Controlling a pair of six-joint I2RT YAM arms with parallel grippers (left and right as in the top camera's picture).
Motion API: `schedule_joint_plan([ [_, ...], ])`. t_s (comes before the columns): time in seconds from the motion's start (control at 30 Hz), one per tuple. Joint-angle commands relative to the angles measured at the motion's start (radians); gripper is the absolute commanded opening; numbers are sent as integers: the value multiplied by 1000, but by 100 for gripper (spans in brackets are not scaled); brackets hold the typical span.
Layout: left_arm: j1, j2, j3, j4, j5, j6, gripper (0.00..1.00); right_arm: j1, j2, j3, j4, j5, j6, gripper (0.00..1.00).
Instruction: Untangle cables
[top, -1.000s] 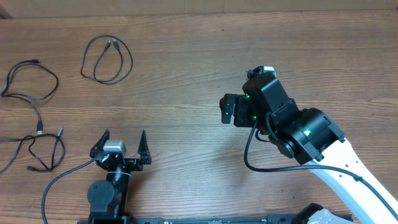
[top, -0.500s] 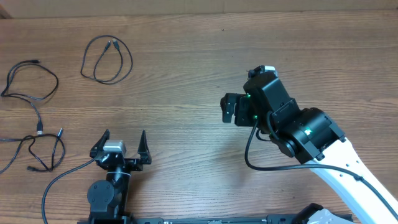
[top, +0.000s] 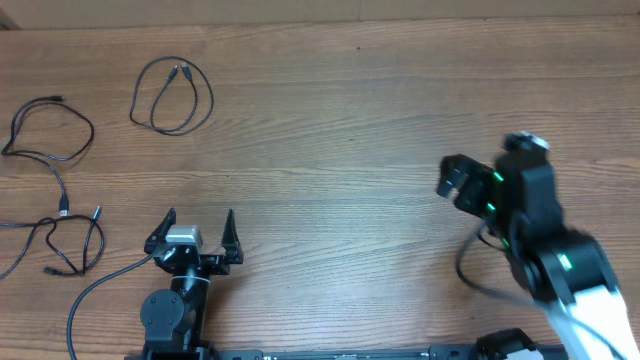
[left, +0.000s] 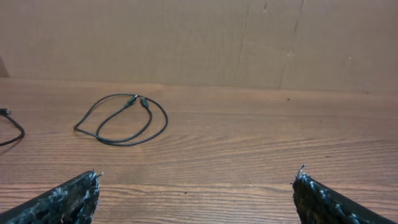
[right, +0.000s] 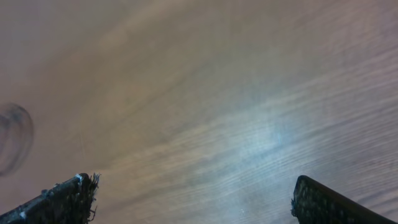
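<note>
Three thin black cables lie at the left of the wooden table. One cable is a closed loop (top: 172, 96), also seen in the left wrist view (left: 124, 119). A second cable (top: 50, 135) curves at the far left, its end showing at the left wrist view's edge (left: 10, 127). The third cable (top: 62, 245) lies just below it; whether these two touch I cannot tell. My left gripper (top: 198, 222) (left: 198, 182) stands open and empty near the front edge, right of the third cable. My right gripper (top: 453, 181) (right: 194, 186) is open and empty over bare wood at the right, far from the cables.
A thicker black arm cable (top: 95, 290) curls beside the left arm's base. The right arm's white link (top: 590, 310) fills the lower right corner. The right wrist view is motion-blurred and shows wood grain, the gripper's fingertips and a dark round blur at the left edge. A cardboard wall (left: 199, 37) backs the table.
The right arm has swung quickly to the right, away from the table's middle, its gripper still open. The left arm and the cables have not moved.
</note>
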Motion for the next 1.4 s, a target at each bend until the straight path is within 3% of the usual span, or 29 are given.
schedule_joint_plan([
  [0.0, -6, -11, -11, 3, -6, -15, 99, -44, -187, -45, 3, 7, 3, 100],
  [0.6, -6, -11, -11, 3, -7, -14, 100, -180, -747, -199, 18, 37, 2, 100],
  [0.77, -6, -11, -11, 3, -6, -15, 100, -259, -848, -305, 156, 80, 3, 100],
  [1.13, -6, -11, -11, 3, -7, -15, 99, -321, -906, -564, 472, 81, 3, 100],
  [1.37, -6, -11, -11, 3, -7, -15, 100, -321, -906, -676, 546, 81, 3, 100],
])
